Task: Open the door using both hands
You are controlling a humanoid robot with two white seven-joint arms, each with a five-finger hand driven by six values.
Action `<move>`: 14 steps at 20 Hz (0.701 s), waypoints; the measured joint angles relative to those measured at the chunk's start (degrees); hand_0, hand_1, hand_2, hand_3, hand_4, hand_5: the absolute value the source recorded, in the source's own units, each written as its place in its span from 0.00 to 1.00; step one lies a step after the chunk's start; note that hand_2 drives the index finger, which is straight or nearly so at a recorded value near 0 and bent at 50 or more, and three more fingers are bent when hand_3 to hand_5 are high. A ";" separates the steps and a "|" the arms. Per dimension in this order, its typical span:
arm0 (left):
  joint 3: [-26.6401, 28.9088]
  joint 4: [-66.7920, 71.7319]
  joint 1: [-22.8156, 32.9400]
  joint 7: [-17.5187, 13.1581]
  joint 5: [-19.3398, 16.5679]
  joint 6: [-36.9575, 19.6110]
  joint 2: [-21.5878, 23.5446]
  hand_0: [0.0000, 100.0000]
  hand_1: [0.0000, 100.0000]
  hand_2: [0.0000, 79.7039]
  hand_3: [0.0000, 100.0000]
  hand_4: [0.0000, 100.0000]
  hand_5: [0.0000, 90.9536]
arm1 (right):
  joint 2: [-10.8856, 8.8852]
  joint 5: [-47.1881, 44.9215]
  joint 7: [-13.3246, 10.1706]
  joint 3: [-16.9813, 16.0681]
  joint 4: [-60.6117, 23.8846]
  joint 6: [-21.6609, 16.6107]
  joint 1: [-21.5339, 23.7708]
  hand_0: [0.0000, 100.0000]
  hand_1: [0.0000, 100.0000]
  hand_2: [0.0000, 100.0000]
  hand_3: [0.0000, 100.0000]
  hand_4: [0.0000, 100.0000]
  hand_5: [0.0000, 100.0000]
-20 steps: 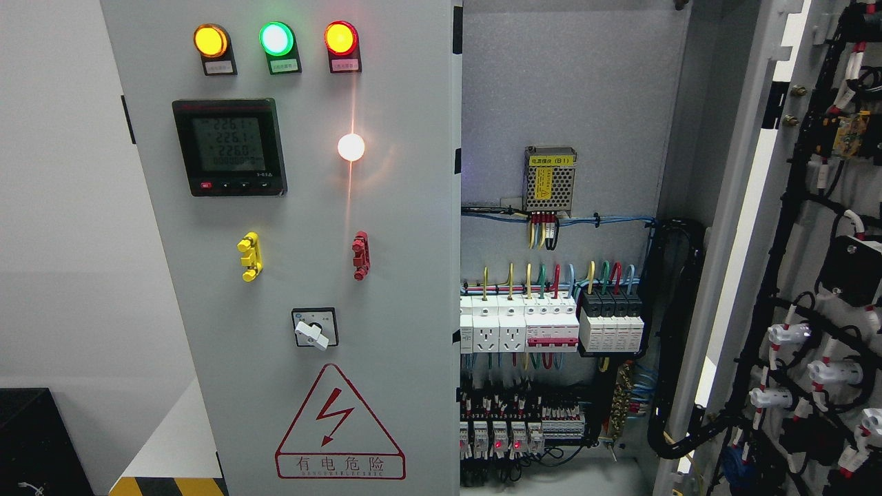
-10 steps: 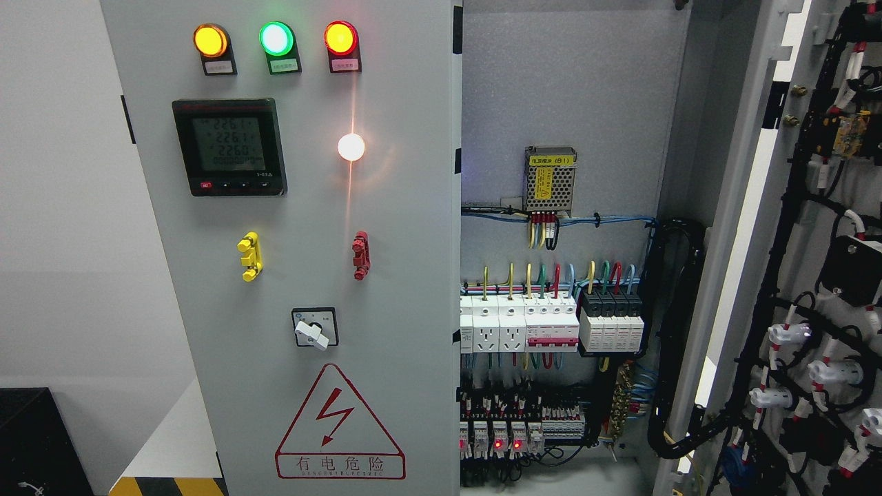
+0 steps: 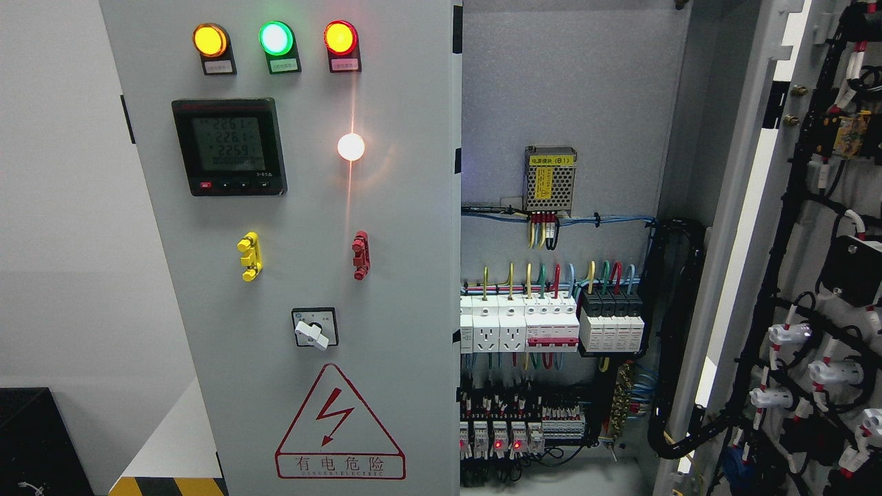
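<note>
The grey cabinet's left door point(image 3: 400, 289) stands closed in front of me, carrying three lit lamps point(image 3: 275, 38), a digital meter point(image 3: 229, 147), a rotary switch point(image 3: 315, 328) and a red danger triangle point(image 3: 339, 427). The right door point(image 3: 813, 227) is swung wide open to the right, showing black wiring on its inner face. Between them the cabinet interior point(image 3: 565, 89) is exposed, with breakers point(image 3: 551, 324) and a power supply point(image 3: 549, 178). Neither of my hands nor any arm shows in the head view.
A yellow handle point(image 3: 249, 256) and a red handle point(image 3: 360, 255) stick out of the left door. A black box point(image 3: 34, 441) sits at the lower left beside a yellow-black striped edge point(image 3: 169, 486). A pale wall point(image 3: 62, 241) fills the left.
</note>
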 measured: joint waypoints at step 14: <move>0.00 0.00 0.00 0.00 0.00 0.00 -0.01 0.00 0.00 0.00 0.00 0.00 0.00 | 5.46 -0.09 -0.40 -0.27 -2.50 11.27 -19.30 0.19 0.00 0.00 0.00 0.00 0.00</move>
